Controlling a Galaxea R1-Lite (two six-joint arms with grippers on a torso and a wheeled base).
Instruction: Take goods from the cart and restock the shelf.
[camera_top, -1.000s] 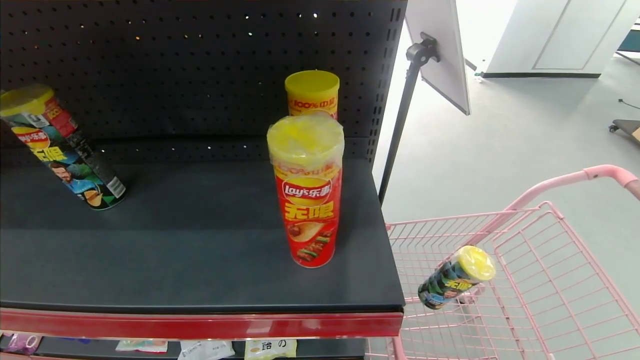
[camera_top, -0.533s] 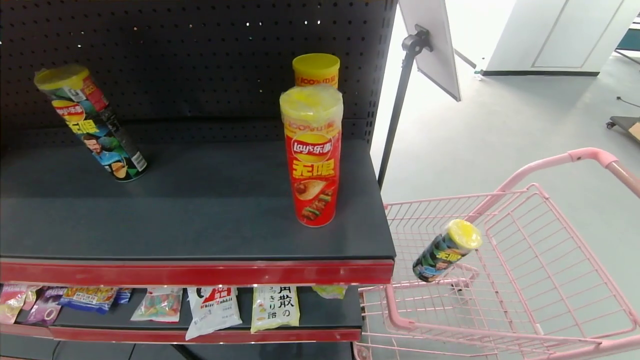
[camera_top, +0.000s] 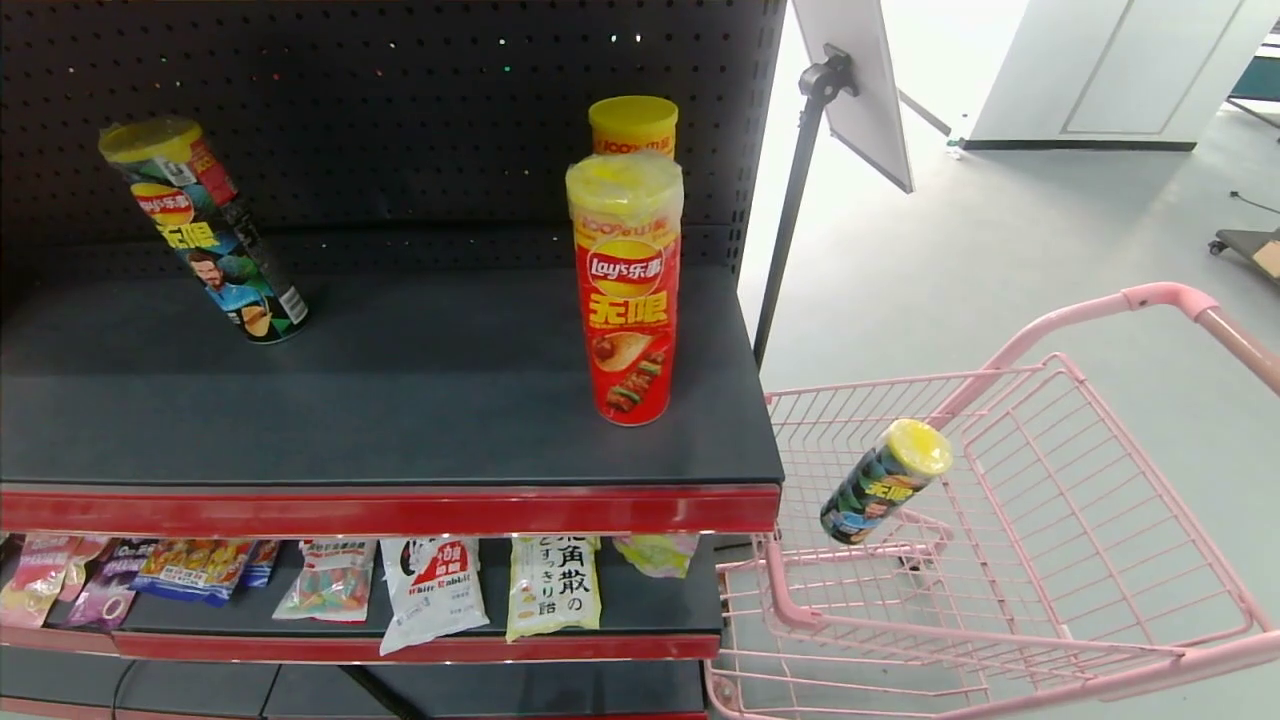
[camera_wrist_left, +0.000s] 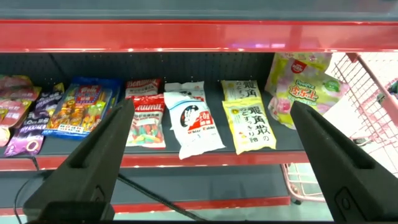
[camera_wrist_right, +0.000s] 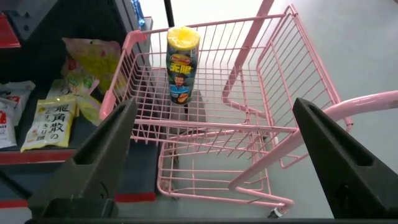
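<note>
A dark chip can with a yellow lid (camera_top: 885, 482) stands tilted in the pink wire cart (camera_top: 1000, 640), to the right of the shelf. The same can (camera_wrist_right: 182, 65) stands inside the cart (camera_wrist_right: 205, 126) ahead of my right gripper (camera_wrist_right: 214, 102), which is open and holds nothing. On the dark top shelf (camera_top: 400, 400) a red chip can (camera_top: 626, 290) stands upright near the right end. A yellow-lidded can (camera_top: 633, 125) stands behind it and a dark can (camera_top: 205, 235) at the back left. My left gripper (camera_wrist_left: 211, 104) is open in front of the lower shelf.
Snack bags (camera_top: 430, 590) lie in a row on the lower shelf, and the same snack bags (camera_wrist_left: 193, 121) lie under the red shelf edge (camera_wrist_left: 186, 34). A black sign stand (camera_top: 800, 200) rises between the shelf and the cart. Grey floor lies behind the cart.
The whole head view has shifted, so the camera moved: the lower shelf of snack bags and more of the cart have come into view. The cans keep their places.
</note>
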